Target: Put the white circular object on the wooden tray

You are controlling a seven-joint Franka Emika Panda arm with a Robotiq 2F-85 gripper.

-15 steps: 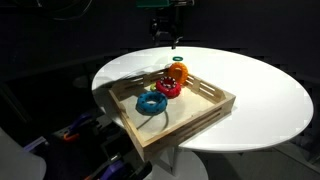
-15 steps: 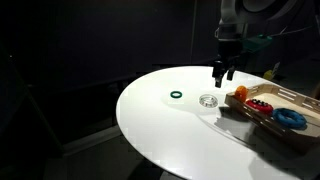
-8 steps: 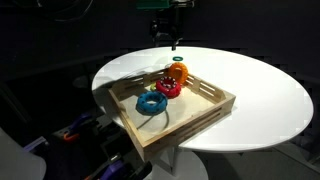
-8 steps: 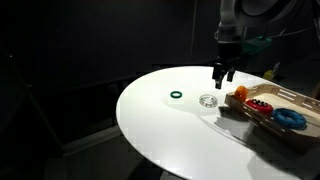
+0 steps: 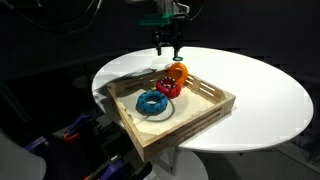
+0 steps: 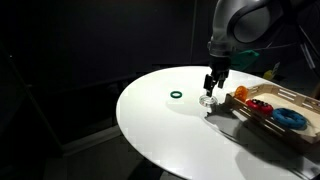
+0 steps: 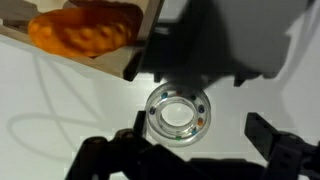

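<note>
1. The small white doughnut-shaped ring (image 7: 178,115) is lying flat on the round white worktop (image 6: 165,135). It is well in from the worktop's edge and just outside a corner of the large rectangular light-wood tray (image 5: 195,122).
2. The hand (image 7: 190,140) is hovering directly above it, with its fingers (image 7: 275,150) spread wide on either side, clear of the ring.
3. A lumpy orange object (image 5: 177,72), a red ring (image 5: 168,89) and a blue ring (image 5: 152,102) are sitting inside the tray.
4. A tiny green ring (image 6: 176,96) is lying nearby, toward the worktop's edge.
</note>
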